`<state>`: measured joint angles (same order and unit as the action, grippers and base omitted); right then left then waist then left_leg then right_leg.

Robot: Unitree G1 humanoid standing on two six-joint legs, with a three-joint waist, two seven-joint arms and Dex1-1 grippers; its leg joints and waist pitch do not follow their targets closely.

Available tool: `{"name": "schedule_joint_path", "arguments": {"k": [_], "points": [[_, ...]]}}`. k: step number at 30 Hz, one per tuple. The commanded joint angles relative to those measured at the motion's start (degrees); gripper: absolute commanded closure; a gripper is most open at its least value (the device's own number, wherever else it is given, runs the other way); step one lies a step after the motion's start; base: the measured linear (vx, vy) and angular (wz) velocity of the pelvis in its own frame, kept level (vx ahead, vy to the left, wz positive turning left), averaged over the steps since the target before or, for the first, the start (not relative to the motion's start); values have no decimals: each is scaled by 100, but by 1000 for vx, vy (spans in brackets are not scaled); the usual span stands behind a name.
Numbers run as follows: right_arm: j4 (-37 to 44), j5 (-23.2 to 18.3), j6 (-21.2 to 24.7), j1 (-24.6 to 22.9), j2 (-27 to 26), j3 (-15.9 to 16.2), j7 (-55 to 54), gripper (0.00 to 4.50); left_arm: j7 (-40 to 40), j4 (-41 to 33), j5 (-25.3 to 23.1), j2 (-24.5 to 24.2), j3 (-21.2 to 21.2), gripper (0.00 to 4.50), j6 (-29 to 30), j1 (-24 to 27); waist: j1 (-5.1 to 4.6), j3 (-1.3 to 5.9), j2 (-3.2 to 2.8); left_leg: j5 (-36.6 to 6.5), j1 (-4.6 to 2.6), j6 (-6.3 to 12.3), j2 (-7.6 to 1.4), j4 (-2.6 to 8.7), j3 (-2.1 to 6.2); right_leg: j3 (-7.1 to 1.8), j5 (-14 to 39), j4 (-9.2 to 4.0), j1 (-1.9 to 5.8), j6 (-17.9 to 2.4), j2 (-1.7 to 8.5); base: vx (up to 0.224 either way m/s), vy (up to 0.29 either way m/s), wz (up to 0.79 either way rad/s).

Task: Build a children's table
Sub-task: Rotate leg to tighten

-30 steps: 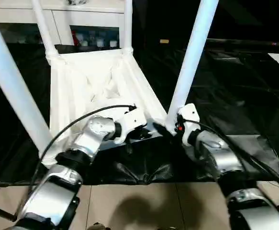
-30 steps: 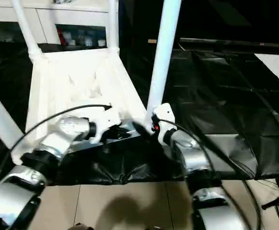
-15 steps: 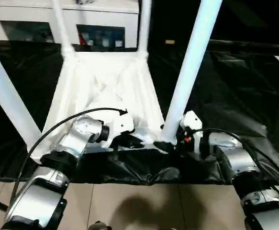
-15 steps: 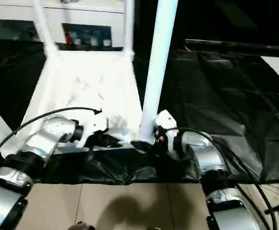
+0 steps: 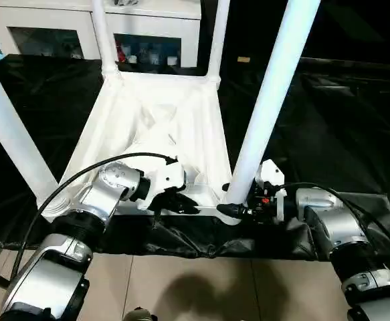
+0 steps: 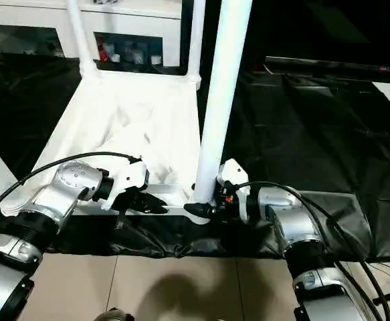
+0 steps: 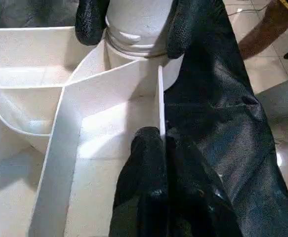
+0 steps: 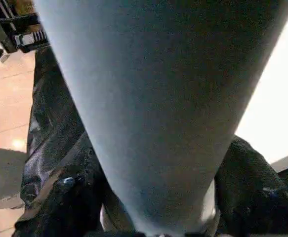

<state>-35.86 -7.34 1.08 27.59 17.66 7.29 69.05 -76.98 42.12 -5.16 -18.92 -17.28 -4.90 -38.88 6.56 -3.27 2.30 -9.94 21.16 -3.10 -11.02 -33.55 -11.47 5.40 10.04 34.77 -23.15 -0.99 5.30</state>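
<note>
Two grippers work the same near edge of the upturned children's table (image 5: 156,124). The right gripper (image 5: 231,208) sits at the foot of the near-right leg (image 5: 268,100), one black finger each side of the base just above the corner socket; the left wrist view shows both fingertips (image 7: 91,20) against the leg's collar, so it looks closed round the leg, tho how firmly I can't tell. That leg's long axis runs straight up and slightly away from the claw, so any push or twist to seat it goes along that line, down into the socket. The right arm is clearly the nearer one to this leg.

The left gripper (image 5: 176,202) is pinched shut on the thin near rim (image 7: 160,98) of the top, just beside that same corner, prob. steadying it.

The table lies underside up on black sheeting (image 5: 342,134), all four legs standing in the corners; a white cabinet (image 5: 47,27) is behind.

Head views give the whole layout and leg tilt. The left wrist view adds the ribs, the socket and the rim grip. The right wrist view has the leg very close, with black fingers low at either side.
</note>
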Motion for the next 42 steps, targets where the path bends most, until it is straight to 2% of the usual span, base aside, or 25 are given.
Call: {"name": "schedule_joint_path", "arguments": {"k": [1,3,7,9,11,13,14,15,16,18,20,23,24,25,29,30,32,35,36,37,38,39,42], "points": [[124,-106,39,-71,-128,141,5,188,56,-108,24,203,-187,450,23,10,-20,375,21,-1312,-93,215,-323,403,117,-338,1443,-418,262,-1228,431,0,0,0],[86,-90,39,-96,-241,64,-277,188,230,-87,12,274,-143,450,57,-2,-21,366,14,-1366,-105,186,-326,411,118,-342,1528,-431,246,-1204,431,0,0,0],[-287,57,-79,-32,-653,-257,-1573,188,1053,83,-104,599,-4,450,214,-125,-88,333,29,-1788,-133,-31,-312,449,171,-338,2335,-527,217,-981,466,0,0,0],[-611,109,-72,112,-1025,-539,-2673,188,1705,176,-180,941,68,450,394,-248,-169,315,13,-1991,-149,-159,-302,456,192,-333,2760,-579,177,-858,476,0,0,0],[-685,112,-64,163,-1123,-607,-2937,188,1884,201,-209,1031,79,450,433,-282,-215,321,42,-2049,-132,-153,-279,450,213,-306,3031,-620,202,-722,473,0,0,0],[-797,102,-26,253,-1259,-708,-3337,188,2103,240,-239,1157,88,450,486,-332,-237,329,35,-1999,-120,-80,-275,448,210,-312,2967,-639,191,-679,469,0,0,0],[-970,122,6,416,-1486,-830,-3976,188,2520,307,-317,1361,87,450,559,-412,-243,327,38,-1977,-121,-64,-271,446,203,-314,2938,-642,186,-679,463,0,0,0],[-1042,155,2,483,-1576,-868,-4253,188,2686,331,-355,1439,83,450,580,-441,-276,323,4,-1972,-127,-97,-277,457,203,-325,2830,-632,162,-728,450,0,0,0],[-1120,159,45,549,-1655,-915,-4494,188,2869,358,-395,1508,90,450,597,-465,-293,342,18,-1927,-111,-114,-269,454,208,-307,2743,-615,196,-754,444,0,0,0],[-1210,161,1,627,-1820,-951,-4678,188,3167,394,-465,1637,113,450,651,-490,-313,348,4,-1870,-114,-65,-279,447,186,-327,2433,-595,184,-835,435,0,0,0],[-1278,320,-209,687,-2008,-878,-4896,188,3371,418,-538,1765,109,450,659,-475,-312,364,6,-1752,-93,-19,-278,447,178,-326,2109,-562,206,-912,427,0,0,0],[-1311,457,-400,678,-2076,-760,-4965,188,3368,389,-531,1810,75,450,575,-409,-301,380,12,-1527,-74,99,-264,429,152,-337,1633,-506,237,-1035,417,0,0,0],[-1313,472,-426,666,-2087,-739,-4949,133,3345,376,-510,1810,74,450,559,-388,-300,383,28,-1487,-75,133,-261,424,143,-336,1571,-502,241,-1057,419,0,0,0],[-1319,447,-448,657,-2099,-745,-4917,133,3325,375,-509,1787,60,450,521,-368,-290,382,12,-1412,-73,205,-260,416,137,-337,1502,-495,250,-1089,422,0,0,0],[-1220,304,-485,627,-2022,-783,-4625,90,3047,324,-466,1616,50,450,354,-285,-294,375,-16,-1467,-72,228,-263,427,142,-332,1590,-505,255,-1081,417,0,0,0],[-1183,318,-546,625,-1949,-769,-4554,90,2912,286,-440,1547,47,450,308,-262,-299,372,-22,-1542,-77,208,-266,431,142,-333,1659,-521,249,-1066,416,0,0,0],[-1118,373,-647,611,-1774,-751,-4409,63,2661,212,-402,1412,37,450,235,-221,-303,369,-27,-1591,-72,185,-271,439,151,-332,1721,-520,251,-1051,419,0,0,0],[-975,346,-672,547,-1430,-694,-3811,51,2293,137,-346,1206,25,450,127,-164,-300,368,-28,-1614,-94,205,-270,427,132,-342,1689,-525,239,-1096,415,0,0,0],[-843,308,-656,483,-1239,-611,-3358,51,2106,102,-301,1110,29,450,98,-141,-276,373,-21,-1582,-81,273,-263,420,133,-333,1651,-522,270,-1100,410,0,0,0],[-804,301,-654,462,-1193,-581,-3239,51,2052,90,-287,1087,28,450,88,-133,-252,370,-37,-1542,-118,294,-285,414,115,-354,1523,-513,226,-1131,412,0,0,0],[-677,281,-650,397,-1041,-479,-2856,51,1875,51,-241,1015,26,450,71,-111,-261,372,-20,-1501,-107,310,-278,414,116,-348,1458,-499,240,-1154,401,0,0,0],[-636,279,-653,375,-984,-445,-2708,51,1802,41,-224,988,26,450,62,-104,-249,375,-16,-1383,-66,347,-277,417,124,-340,1373,-475,282,-1172,406,0,0,0],[-451,256,-703,277,-695,-284,-1984,51,1392,-39,-143,813,3,450,65,-56,-236,382,-20,-1281,-68,375,-293,411,127,-338,1192,-444,283,-1272,413,0,0,0]]}}
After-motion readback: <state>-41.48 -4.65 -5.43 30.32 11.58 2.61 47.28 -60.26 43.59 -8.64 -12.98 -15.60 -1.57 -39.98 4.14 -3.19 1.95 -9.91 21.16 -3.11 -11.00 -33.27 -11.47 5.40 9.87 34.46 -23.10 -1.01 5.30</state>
